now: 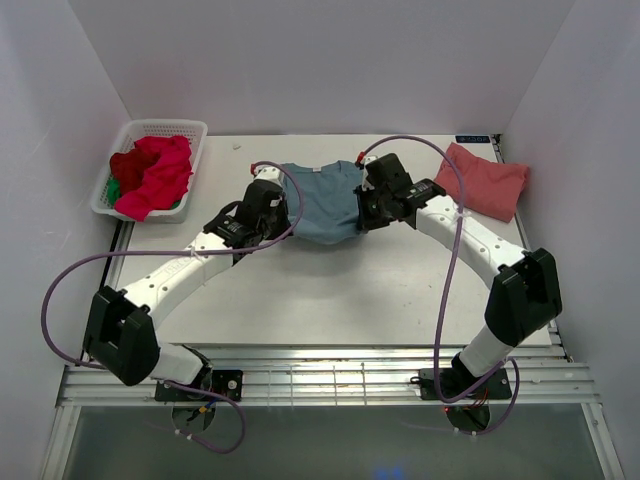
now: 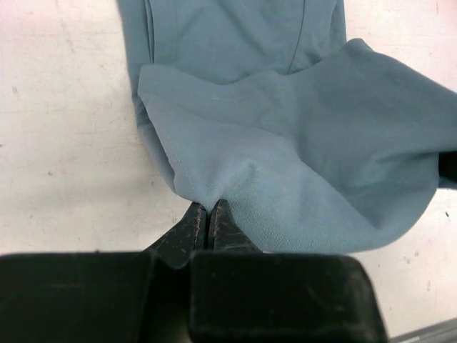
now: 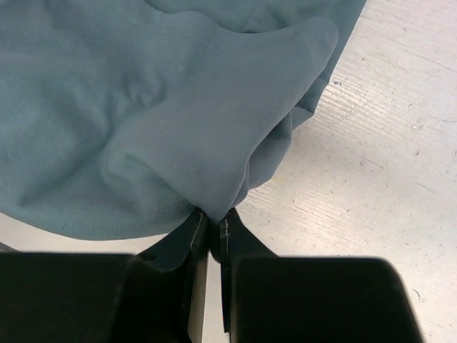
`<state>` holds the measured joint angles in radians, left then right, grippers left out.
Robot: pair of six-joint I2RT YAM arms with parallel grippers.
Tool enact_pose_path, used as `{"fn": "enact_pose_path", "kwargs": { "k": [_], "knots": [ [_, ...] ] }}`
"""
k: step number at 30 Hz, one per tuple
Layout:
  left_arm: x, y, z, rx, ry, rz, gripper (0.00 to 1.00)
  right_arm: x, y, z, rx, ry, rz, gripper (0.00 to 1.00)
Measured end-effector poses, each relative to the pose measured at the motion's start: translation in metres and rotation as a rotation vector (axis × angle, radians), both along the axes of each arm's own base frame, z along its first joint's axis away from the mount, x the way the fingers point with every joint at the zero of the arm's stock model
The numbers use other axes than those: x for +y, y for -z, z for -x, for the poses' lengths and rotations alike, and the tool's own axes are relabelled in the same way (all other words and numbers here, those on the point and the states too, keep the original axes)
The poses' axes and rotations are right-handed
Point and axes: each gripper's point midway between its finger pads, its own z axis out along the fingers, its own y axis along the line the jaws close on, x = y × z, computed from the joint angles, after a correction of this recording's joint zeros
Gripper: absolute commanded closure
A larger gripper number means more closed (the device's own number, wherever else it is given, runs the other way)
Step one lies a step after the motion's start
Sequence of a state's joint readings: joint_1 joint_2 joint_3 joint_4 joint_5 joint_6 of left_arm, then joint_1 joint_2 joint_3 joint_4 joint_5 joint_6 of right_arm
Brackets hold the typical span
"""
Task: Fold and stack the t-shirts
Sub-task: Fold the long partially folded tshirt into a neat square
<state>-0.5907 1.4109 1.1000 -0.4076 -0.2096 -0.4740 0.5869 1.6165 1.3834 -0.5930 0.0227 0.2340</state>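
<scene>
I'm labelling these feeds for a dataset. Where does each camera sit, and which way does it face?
Top external: above and behind the arm bases, looking down over the table; both arms whole, white basket far left, salmon-pink t-shirt far right.
Left wrist: on the left arm, facing down; left gripper shut on the teal-blue t-shirt.
Right wrist: on the right arm, facing down; right gripper shut on the same shirt.
Shared: all three show that shirt.
</scene>
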Motion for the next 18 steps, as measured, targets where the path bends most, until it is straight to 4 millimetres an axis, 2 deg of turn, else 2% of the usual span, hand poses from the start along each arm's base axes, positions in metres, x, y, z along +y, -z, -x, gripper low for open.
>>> {"fn": "enact_pose_path", "kwargs": {
  "k": [2, 5, 13, 18],
  "knots": [
    [0.002, -0.001, 0.009, 0.006, 0.006, 0.016, 1.0, 0.0, 0.0, 0.002, 0.004, -0.002, -0.001, 0.92],
    [0.006, -0.006, 0.025, 0.017, 0.016, 0.047, 1.0, -0.005, 0.0, 0.016, 0.019, -0.006, -0.001, 0.92],
    [0.012, -0.015, 0.071, 0.06, 0.071, 0.12, 1.0, -0.011, -0.019, 0.075, 0.058, -0.033, -0.047, 0.92],
    [0.013, -0.009, 0.09, 0.117, 0.091, 0.134, 1.0, -0.015, -0.013, 0.106, 0.127, -0.037, -0.052, 0.92]
  ]
}}
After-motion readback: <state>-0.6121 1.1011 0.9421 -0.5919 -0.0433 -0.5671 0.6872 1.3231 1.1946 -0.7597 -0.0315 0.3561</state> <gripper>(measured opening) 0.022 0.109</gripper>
